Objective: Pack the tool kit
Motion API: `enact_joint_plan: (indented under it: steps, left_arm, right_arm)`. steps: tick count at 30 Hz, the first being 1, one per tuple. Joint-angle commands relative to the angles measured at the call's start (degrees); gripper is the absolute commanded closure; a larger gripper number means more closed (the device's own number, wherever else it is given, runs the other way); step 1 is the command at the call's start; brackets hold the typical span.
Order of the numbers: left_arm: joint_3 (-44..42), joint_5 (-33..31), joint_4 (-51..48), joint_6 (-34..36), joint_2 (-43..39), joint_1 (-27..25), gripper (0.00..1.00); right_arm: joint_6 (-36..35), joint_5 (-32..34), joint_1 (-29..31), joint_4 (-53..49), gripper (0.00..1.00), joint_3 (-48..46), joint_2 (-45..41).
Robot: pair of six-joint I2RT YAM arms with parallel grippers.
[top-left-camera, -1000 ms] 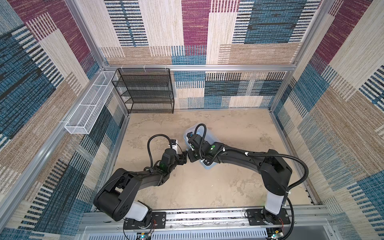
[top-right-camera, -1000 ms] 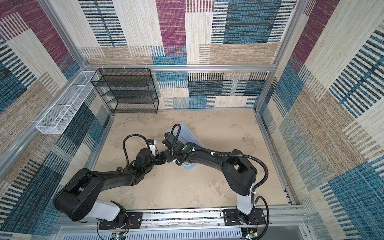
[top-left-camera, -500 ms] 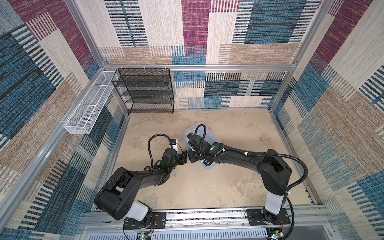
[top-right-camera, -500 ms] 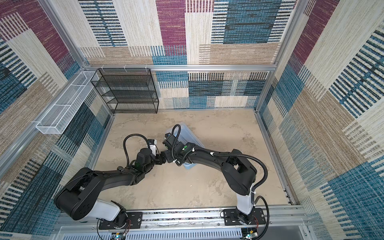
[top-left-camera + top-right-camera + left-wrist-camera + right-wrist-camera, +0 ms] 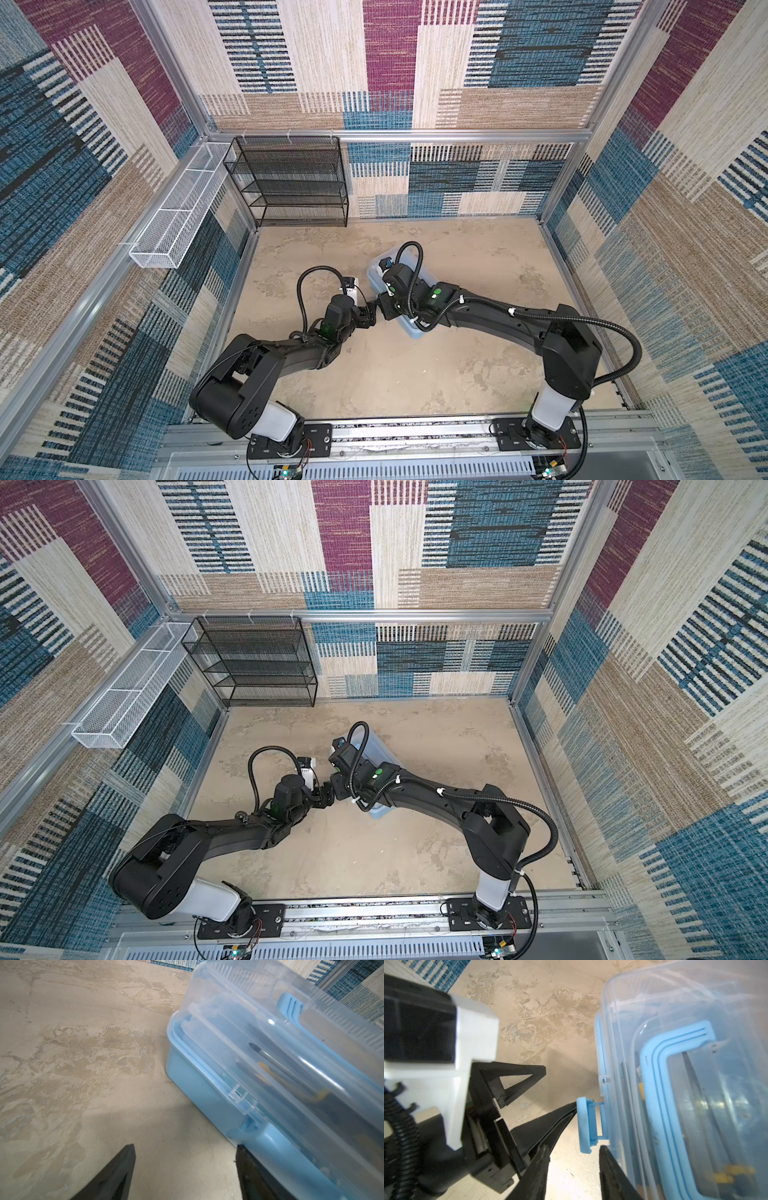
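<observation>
1. layout. in both top views the box (image 5: pixel 415 333) stands on the worktop (image 5: pixel 457 374), directly ahead of both sets of jaws. the right arm (image 5: pixel 490 311) lies across the box and covers most of it, so only a blue corner and a strip of clear lid show. the left arm (image 5: pixel 291 357) extends from the opposite side, and the left jaws and right jaws meet nearly tip to tip at the box's long side. the rack (image 5: pixel 291 183) and basket (image 5: pixel 174 224) appear in these views only, far beyond the tips of both jaws.

2. left jaws. released and spread wide, with nothing between them. the left wrist view shows one fingertip (image 5: pixel 249 1159) against the box's lower wall and the other over bare worktop. the right wrist view adds a detail: that fingertip (image 5: pixel 566 1110) touches the outer face of the blue latch (image 5: pixel 584 1124).

3. right jaws. released, parted by a moderate gap, grasping nothing. this shows in the right wrist view only. the latch sits just beyond the gap between the tips, clear of both fingers. one finger (image 5: pixel 612 1174) runs beside the box wall. whether the latch is fastened cannot be told.

4. box. the lid (image 5: pixel 270 1028) sits on the box. the handle (image 5: pixel 654 1088) lies flat on the lid. through the lid, the left wrist view shows a screwdriver (image 5: pixel 268 1056) tip and shaft. the right wrist view shows only blurred dark and yellow tools (image 5: pixel 726 1172). the contents are hidden in the top views.
</observation>
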Motion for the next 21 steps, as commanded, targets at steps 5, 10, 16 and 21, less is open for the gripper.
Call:
enact_joint_plan:
  steps: [5,10,16,21]
  left_arm:
    - [1.0,1.8,1.0,-0.2,0.0,0.0,0.21]
    - [1.0,2.3,1.0,-0.4,0.5,-0.1,0.21]
    - [1.0,2.4,1.0,-0.5,0.8,-0.1,0.21]
    - [1.7,2.5,-1.3,-0.5,1.1,0.0,0.21]
  right_arm:
    - [1.3,3.0,-0.6,0.9,0.54,-2.1,-3.7]
    - [1.4,2.7,-1.4,1.4,0.55,-4.1,-5.5]
    - [1.5,2.5,-1.4,1.4,0.63,-5.0,-5.3]
    - [1.3,1.0,-1.4,1.7,0.72,-5.3,-4.8]
